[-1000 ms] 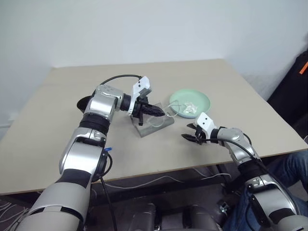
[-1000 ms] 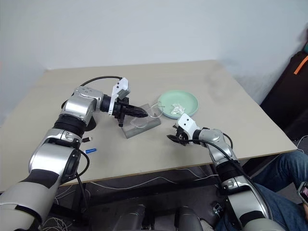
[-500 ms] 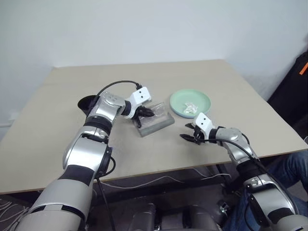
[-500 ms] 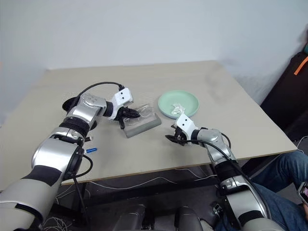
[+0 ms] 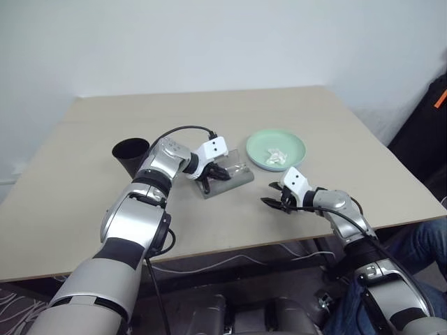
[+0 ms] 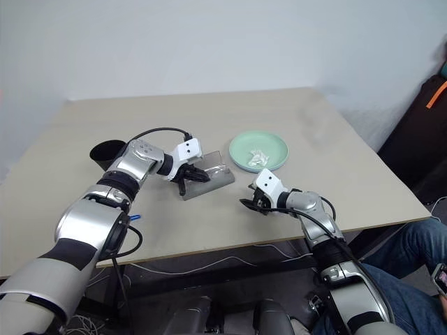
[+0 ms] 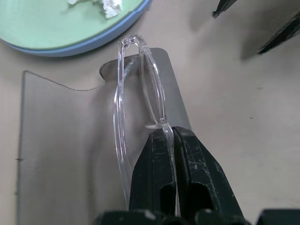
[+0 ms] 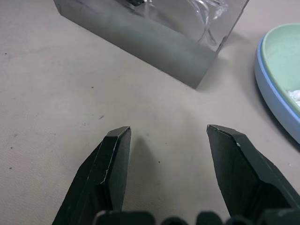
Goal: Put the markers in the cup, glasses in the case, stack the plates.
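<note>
Between the black fingers of the left gripper (image 7: 172,140), the glasses (image 7: 136,98) are pinched at the frame, hanging over the open grey case (image 7: 70,140), presumably to be lowered in. Just beyond sit the plates (image 7: 70,33), mint green already on light blue. Off to its side, the right gripper (image 8: 168,159) waits wide and empty above the table (image 8: 56,93). No writing is legible.

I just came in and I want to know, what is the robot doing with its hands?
The robot's left gripper is shut on a pair of clear glasses and holds them over the open grey case. Its right gripper is open, holding nothing, just above the table near the case. The green plate already sits on the blue plate. A black cup stands to the left.
</note>
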`<state>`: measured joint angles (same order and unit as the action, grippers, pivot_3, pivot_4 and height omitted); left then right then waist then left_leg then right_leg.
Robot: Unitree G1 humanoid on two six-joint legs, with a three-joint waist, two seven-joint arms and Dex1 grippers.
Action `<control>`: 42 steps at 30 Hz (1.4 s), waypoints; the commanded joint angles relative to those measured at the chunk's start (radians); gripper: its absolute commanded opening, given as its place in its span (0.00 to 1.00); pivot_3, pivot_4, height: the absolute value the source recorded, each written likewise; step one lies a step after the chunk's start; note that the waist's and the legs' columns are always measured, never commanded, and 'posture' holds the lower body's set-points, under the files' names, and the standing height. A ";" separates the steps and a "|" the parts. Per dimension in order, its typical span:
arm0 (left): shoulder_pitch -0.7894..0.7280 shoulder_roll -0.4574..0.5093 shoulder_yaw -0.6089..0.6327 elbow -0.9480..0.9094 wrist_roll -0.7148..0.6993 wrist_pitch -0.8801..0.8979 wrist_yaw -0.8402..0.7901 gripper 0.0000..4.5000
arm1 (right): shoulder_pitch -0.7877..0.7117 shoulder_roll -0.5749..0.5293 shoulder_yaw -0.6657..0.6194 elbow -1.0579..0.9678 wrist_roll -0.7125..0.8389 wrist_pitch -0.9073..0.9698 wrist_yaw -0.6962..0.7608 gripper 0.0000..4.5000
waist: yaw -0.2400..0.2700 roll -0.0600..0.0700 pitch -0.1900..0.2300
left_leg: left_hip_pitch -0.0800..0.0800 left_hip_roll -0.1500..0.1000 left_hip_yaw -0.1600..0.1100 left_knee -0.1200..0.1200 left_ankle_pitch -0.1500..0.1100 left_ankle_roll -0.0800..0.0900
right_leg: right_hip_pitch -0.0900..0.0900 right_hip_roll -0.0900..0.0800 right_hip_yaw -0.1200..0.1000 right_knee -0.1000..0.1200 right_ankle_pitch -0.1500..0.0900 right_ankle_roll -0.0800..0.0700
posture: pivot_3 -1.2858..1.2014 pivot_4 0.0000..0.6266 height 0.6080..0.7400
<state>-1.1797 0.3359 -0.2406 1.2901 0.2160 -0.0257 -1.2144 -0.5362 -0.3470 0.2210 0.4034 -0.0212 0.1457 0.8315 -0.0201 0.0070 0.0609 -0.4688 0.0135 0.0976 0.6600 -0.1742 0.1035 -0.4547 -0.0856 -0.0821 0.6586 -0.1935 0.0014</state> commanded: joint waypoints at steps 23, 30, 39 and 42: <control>0.030 0.017 0.033 -0.034 0.006 0.045 -0.057 0.00 | -0.040 0.007 -0.002 -0.007 0.003 -0.023 -0.002 0.63 | 0.000 0.000 0.000 | 0.000 0.000 0.000 0.002 -0.001 0.001 | 0.000 0.000 0.000 0.000 0.002 0.001 | 0.52 0.00 0.86; 0.027 0.005 0.014 -0.018 0.029 -0.008 -0.009 0.00 | -0.036 0.006 -0.002 -0.013 0.002 -0.021 -0.005 0.63 | 0.000 0.000 0.000 | 0.000 0.000 0.000 0.002 -0.001 0.001 | 0.000 0.000 0.000 0.000 0.002 0.001 | 0.52 0.00 0.86; 0.042 -0.002 -0.016 -0.015 0.034 0.006 -0.123 0.00 | -0.031 0.005 -0.003 -0.022 0.000 -0.018 -0.009 0.63 | 0.000 0.000 0.000 | 0.000 0.000 0.000 0.002 -0.001 0.001 | 0.001 0.000 0.000 0.000 0.003 0.001 | 0.52 0.00 0.86; 0.050 -0.001 -0.022 -0.018 0.033 0.022 -0.179 0.00 | -0.031 0.005 -0.003 -0.027 0.001 -0.016 -0.009 0.63 | -0.001 0.000 0.000 | 0.000 0.000 0.000 0.002 -0.001 0.001 | 0.001 0.000 0.000 0.000 0.003 0.001 | 0.52 0.00 0.86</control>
<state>-1.1485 0.3364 -0.2367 1.2648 0.2295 -0.0195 -1.3482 -0.5415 -0.3382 0.2271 0.4089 -0.0219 0.1428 0.8309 -0.0207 0.0069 0.0605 -0.4689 0.0136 0.0977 0.6617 -0.1750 0.1046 -0.4541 -0.0857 -0.0822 0.6585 -0.1903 0.0022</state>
